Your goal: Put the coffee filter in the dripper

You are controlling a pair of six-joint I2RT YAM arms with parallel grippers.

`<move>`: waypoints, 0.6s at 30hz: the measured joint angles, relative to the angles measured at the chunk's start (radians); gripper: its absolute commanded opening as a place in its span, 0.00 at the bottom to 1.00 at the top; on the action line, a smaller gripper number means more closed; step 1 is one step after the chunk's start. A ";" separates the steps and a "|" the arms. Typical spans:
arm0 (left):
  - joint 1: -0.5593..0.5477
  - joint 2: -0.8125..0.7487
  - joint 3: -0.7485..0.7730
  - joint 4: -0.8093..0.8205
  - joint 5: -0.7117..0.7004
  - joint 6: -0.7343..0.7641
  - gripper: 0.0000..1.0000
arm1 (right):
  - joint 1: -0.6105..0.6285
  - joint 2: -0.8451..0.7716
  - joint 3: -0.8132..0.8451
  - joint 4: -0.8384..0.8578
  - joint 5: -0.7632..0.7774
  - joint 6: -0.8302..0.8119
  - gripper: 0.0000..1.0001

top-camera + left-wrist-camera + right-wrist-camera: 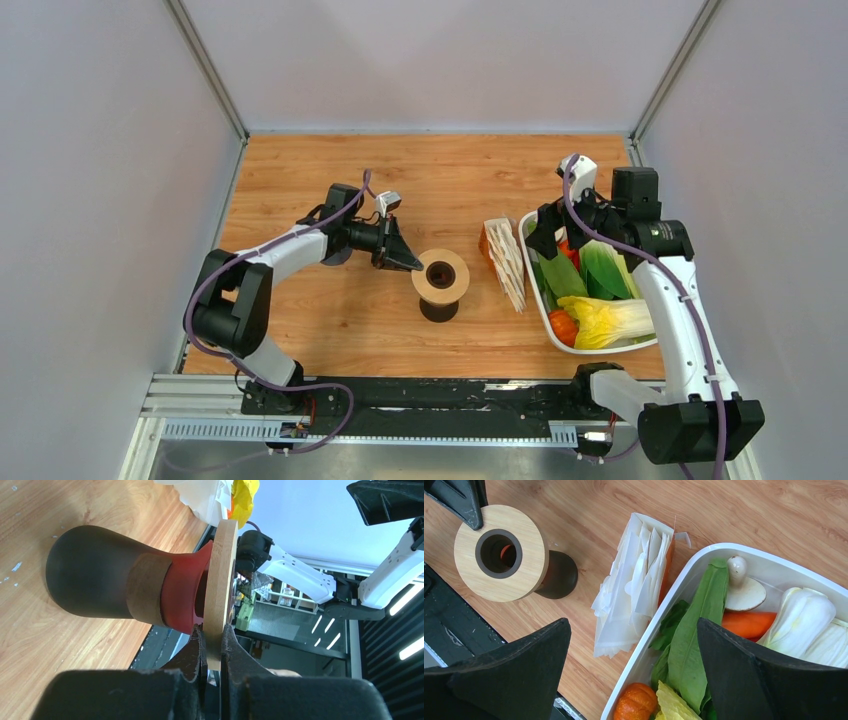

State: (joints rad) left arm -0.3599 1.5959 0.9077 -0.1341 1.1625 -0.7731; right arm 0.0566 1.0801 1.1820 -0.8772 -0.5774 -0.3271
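My left gripper (412, 265) (214, 645) is shut on the rim of a tan round ring (440, 277) (222, 580) (499, 552). The ring lies on the red top of a dark brown vessel (90, 572) (556, 575) at the table's middle. My right gripper (545, 232) (631, 625) is open and empty. It hovers over the left edge of a white basin, beside an upright stack of white filters (505, 262) (634, 590). No single loose filter shows. No navy-blue dripper shows in any view.
The white basin (530, 290) (684, 580) at the right holds green leaves, carrots, a mushroom, cabbage and a small orange pumpkin (636, 705). The filter stack stands just left of it. Grey walls close in the wooden table on three sides.
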 measured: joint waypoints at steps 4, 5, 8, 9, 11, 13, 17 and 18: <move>0.000 0.003 0.012 -0.033 -0.002 0.029 0.29 | 0.000 0.005 -0.002 0.000 0.000 -0.001 1.00; 0.000 0.005 0.016 -0.041 -0.005 0.037 0.31 | 0.000 0.008 -0.002 0.000 0.000 -0.001 1.00; 0.000 0.015 0.023 -0.069 -0.023 0.065 0.41 | 0.000 0.012 -0.002 0.000 0.000 -0.001 1.00; 0.000 0.019 0.025 -0.079 -0.029 0.072 0.44 | 0.000 0.013 -0.003 0.000 0.000 -0.001 1.00; 0.000 0.027 0.032 -0.095 -0.040 0.086 0.52 | 0.000 0.013 -0.003 0.000 0.000 -0.001 1.00; 0.000 0.030 0.042 -0.118 -0.052 0.103 0.60 | 0.000 0.013 -0.003 0.000 0.000 0.000 1.00; 0.000 0.030 0.068 -0.159 -0.078 0.137 0.63 | 0.000 0.013 -0.004 0.000 0.000 0.000 1.00; 0.000 0.029 0.072 -0.166 -0.083 0.145 0.63 | 0.000 0.013 -0.004 0.000 0.000 0.000 1.00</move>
State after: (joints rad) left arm -0.3599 1.6253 0.9802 -0.3000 1.0798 -0.6285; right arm 0.0566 1.0927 1.1778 -0.8772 -0.5774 -0.3275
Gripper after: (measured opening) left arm 0.622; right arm 0.998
